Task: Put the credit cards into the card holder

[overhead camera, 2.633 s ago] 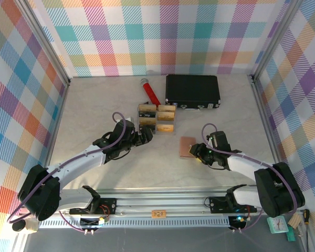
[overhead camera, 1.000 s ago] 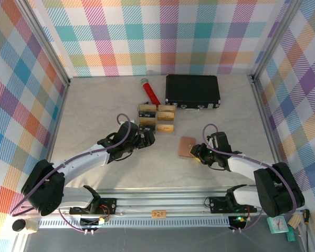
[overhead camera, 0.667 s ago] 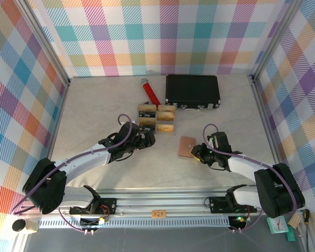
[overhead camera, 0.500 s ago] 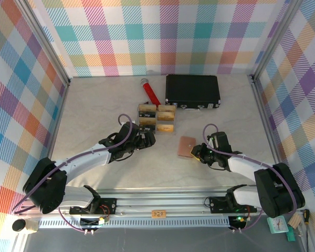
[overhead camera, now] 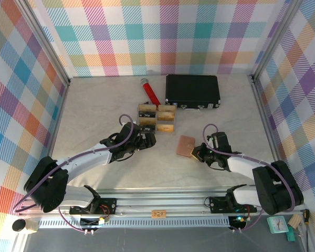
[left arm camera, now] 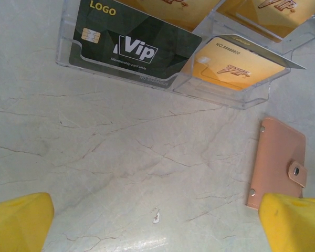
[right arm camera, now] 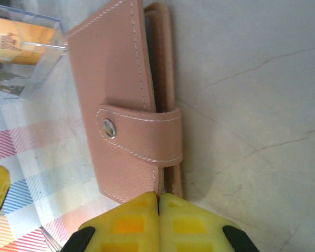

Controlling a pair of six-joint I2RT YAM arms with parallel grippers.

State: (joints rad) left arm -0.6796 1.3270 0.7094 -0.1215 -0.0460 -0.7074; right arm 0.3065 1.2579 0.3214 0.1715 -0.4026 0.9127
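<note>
Credit cards (left arm camera: pixel 134 46), two dark with a "Vip" mark and others gold, stand in the compartments of a clear plastic tray (left arm camera: pixel 220 98) near the middle of a pale marbled table (left arm camera: pixel 121 157). The card holder (right arm camera: pixel 121 94), a tan-pink leather wallet with its snap strap fastened, rests closed to the tray's right and nearer the arms, apart from it. From the right wrist, the right gripper (right arm camera: pixel 158 212) has its yellow fingertips pressed together with no gap showing, right at the holder's near edge; whether any leather is pinched between them cannot be told. The left gripper (left arm camera: pixel 157 223) hovers low over bare table just in front of the tray, jaws spread wide and holding nothing, a dark card straight ahead. A black case (overhead camera: pixel 192 90) and a red stick-like object (overhead camera: pixel 151 92) lie behind the tray, toward the back wall.
</note>
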